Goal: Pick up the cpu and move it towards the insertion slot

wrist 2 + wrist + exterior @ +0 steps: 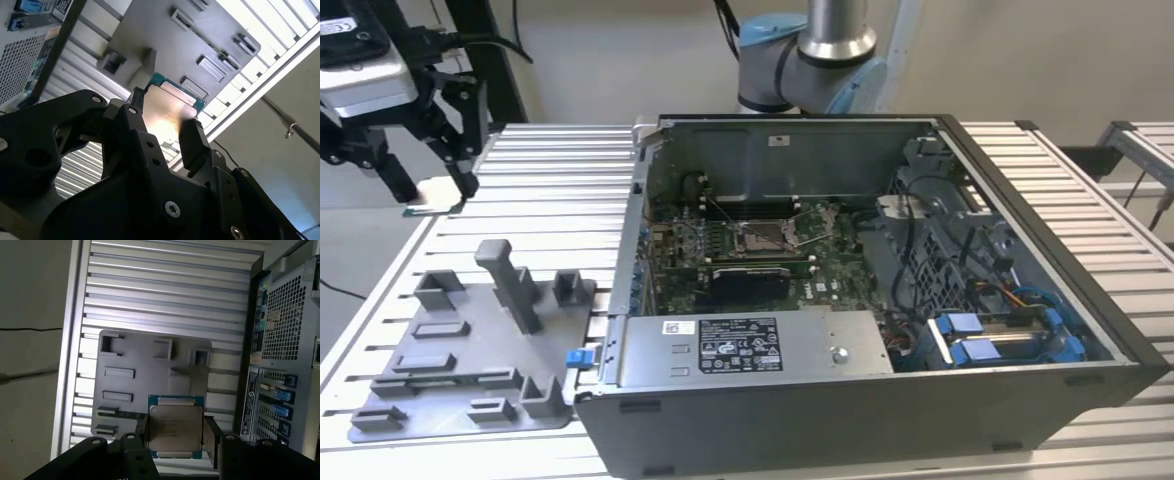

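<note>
The cpu [438,194] is a small pale square chip, clamped between the black fingers of my gripper [432,190], which is shut on it. It hangs in the air over the far corner of the slatted table at the exterior view's left. In both wrist views the chip shows its silvery-beige face and green edge [175,427] [162,112] between the two fingers [212,437]. The insertion slot [761,237], a silver-framed socket with a dark centre, lies on the motherboard inside the open computer case, well off toward the exterior view's right of the gripper.
A grey fixture plate [467,370] with upright blocks lies on the table below the gripper, left of the case [854,420]. A black rectangular recess [747,283] and a labelled metal box [747,345] sit in front of the socket. Cables crowd the case's right.
</note>
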Tool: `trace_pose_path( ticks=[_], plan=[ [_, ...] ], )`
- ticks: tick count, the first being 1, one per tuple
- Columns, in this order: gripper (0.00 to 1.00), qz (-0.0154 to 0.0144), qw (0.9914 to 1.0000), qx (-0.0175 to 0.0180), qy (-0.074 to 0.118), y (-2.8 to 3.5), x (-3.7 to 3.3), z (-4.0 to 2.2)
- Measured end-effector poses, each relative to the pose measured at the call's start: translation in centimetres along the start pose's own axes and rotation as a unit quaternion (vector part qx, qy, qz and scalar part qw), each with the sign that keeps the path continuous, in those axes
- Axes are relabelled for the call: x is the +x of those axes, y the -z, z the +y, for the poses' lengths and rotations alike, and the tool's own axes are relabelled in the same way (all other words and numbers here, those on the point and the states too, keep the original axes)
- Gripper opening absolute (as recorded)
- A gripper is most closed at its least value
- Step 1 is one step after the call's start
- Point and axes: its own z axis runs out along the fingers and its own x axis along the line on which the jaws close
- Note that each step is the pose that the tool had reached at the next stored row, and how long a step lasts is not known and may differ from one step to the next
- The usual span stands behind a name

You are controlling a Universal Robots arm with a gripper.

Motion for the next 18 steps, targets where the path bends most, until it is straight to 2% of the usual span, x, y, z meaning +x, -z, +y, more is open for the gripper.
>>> trace_pose_path(
  ticks=[2,3,9,18],
  plan=[
    [0.0,0.0,1.0,0.0,0.0,-0.01,-0.68,-0.06],
    [0.0,0.0,1.0,0.0,0.0,-0.01,-1.29,-0.12],
    [0.0,0.0,1.0,0.0,0.0,-0.03,-3.29,-0.29],
    [0.0,0.0,1.0,0.0,0.001,-0.07,-7.28,-0.64]
  ],
)
